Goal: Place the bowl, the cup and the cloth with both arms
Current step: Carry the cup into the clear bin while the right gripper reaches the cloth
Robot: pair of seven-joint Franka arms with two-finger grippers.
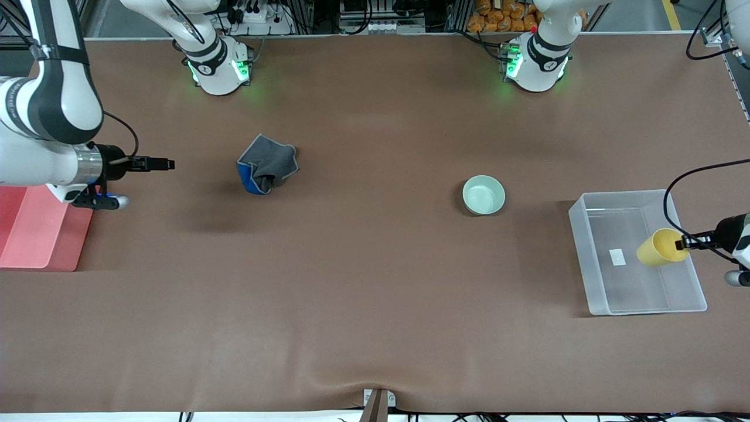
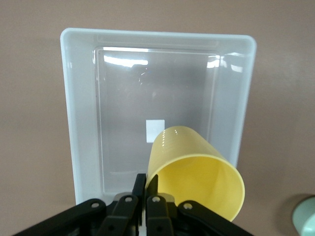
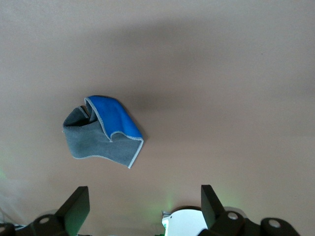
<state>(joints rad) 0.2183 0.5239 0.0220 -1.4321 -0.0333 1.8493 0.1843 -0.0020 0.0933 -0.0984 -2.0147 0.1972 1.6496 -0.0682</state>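
My left gripper (image 1: 682,243) is shut on the rim of the yellow cup (image 1: 661,247) and holds it tilted over the clear plastic bin (image 1: 580,246). The left wrist view shows the fingers (image 2: 140,183) pinching the wall of the cup (image 2: 197,172) above the bin (image 2: 69,98). The mint-green bowl (image 1: 484,195) stands upright on the table beside the bin, toward the right arm's end. The grey cloth with its blue underside (image 1: 268,164) lies crumpled farther toward the right arm's end. My right gripper (image 1: 167,164) is open and empty over the table between the cloth and a pink tray; the cloth (image 3: 106,132) shows in its wrist view.
A pink tray (image 1: 35,228) lies at the right arm's end of the table. The clear bin has a small white label on its floor (image 1: 616,257). The arms' green-lit bases (image 1: 220,67) stand along the table's back edge. The bowl's edge shows in the left wrist view (image 2: 305,219).
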